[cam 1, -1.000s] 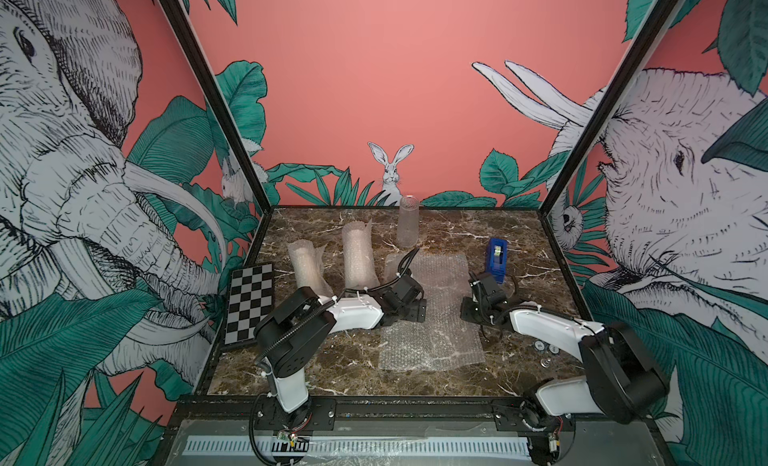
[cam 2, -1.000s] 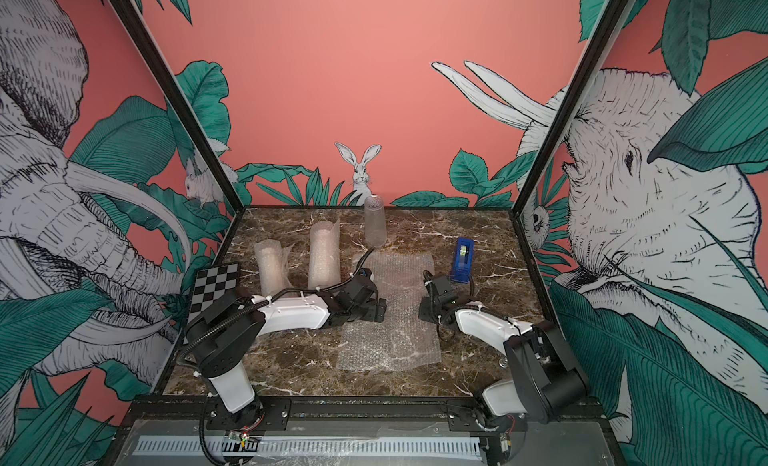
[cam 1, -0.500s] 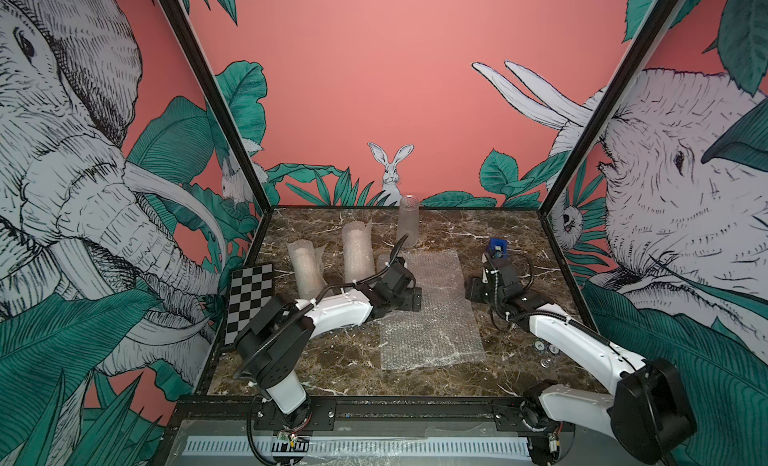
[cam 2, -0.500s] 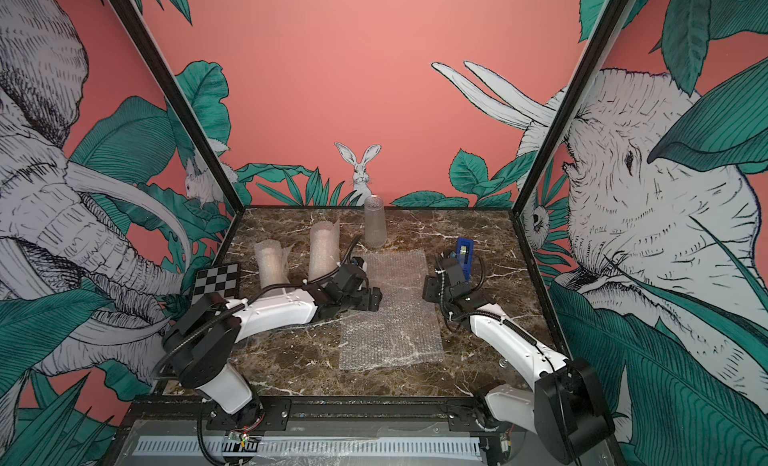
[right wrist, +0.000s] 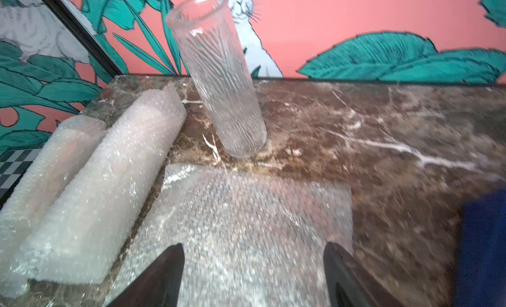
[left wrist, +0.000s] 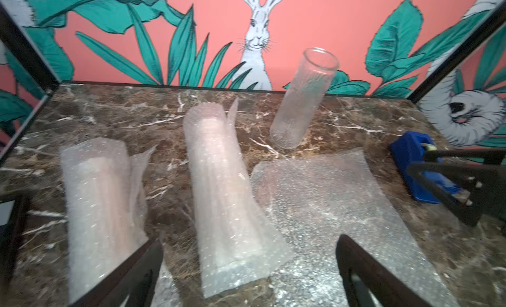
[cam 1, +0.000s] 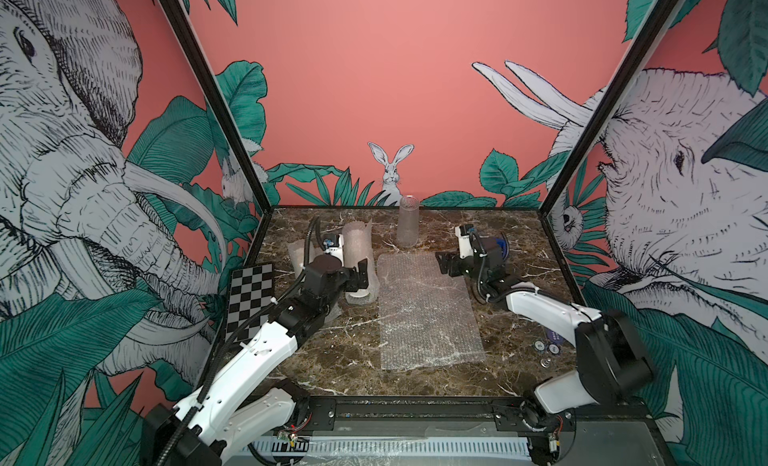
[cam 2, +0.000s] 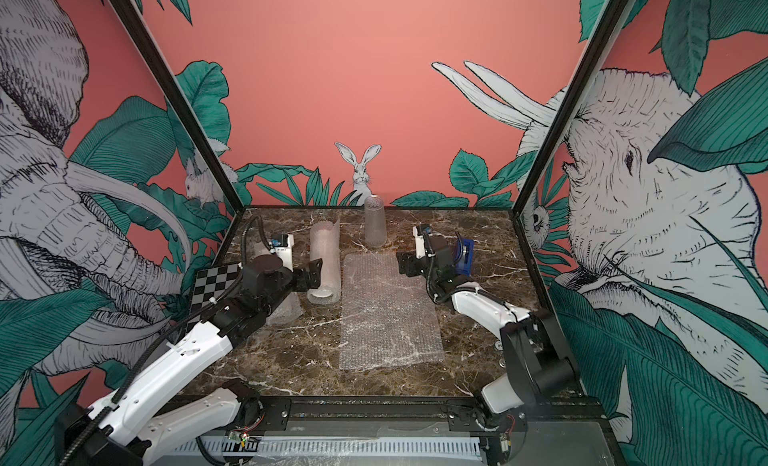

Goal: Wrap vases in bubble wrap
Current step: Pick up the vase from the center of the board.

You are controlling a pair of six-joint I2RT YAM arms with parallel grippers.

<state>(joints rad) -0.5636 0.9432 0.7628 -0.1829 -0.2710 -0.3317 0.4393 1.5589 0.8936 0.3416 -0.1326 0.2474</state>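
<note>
- We counted three: two wrapped vases (left wrist: 224, 198) (left wrist: 101, 198) lay left, one glass vase (cam 1: 406, 222) stood bare at the back.
- One flat bubble wrap sheet (cam 1: 428, 318) lay mid-table.
- The left gripper (left wrist: 246, 242) and right gripper (right wrist: 253, 246) both gaped wide, empty.

glossy marble table (cam 1: 519, 251), ribbed glass vase (right wrist: 221, 72)

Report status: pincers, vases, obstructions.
Left pincer open, right pincer open, both empty. Tall vase, short vase wrapped, lying flat. Glass vase bare, upright beyond sheet. No obstruction.
</note>
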